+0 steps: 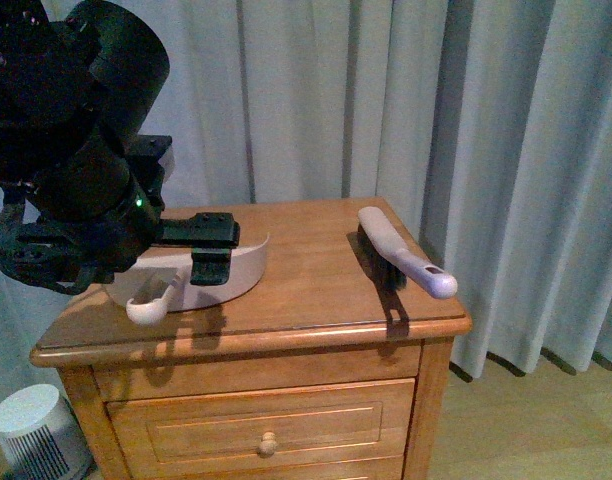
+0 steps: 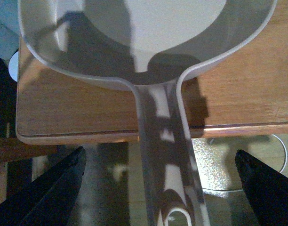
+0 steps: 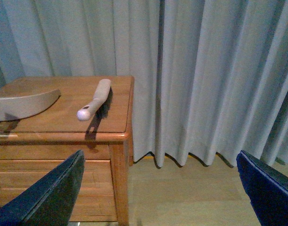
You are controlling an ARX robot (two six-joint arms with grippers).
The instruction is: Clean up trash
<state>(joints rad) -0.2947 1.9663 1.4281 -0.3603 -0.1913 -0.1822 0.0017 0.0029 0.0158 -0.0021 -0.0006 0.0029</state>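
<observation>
Wooden nightstand (image 1: 316,290) with a pale dustpan (image 1: 241,270) on its left half and a brush (image 1: 398,250) by its right edge. Left claw (image 2: 160,181) is spread astride the dustpan's handle; it should centre, then close squarely. Right claw (image 3: 158,188), beyond the nightstand, is spread and empty. No trash is visible.

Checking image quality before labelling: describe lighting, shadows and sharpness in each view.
Front view: dim and bluish; the left arm is a near-black mass, and the brush casts a dark shadow on the table. Left wrist view: hard shadows streak the dustpan, whose handle end is soft. Right wrist view: evenly lit, near fingers dark and blurred.
</observation>
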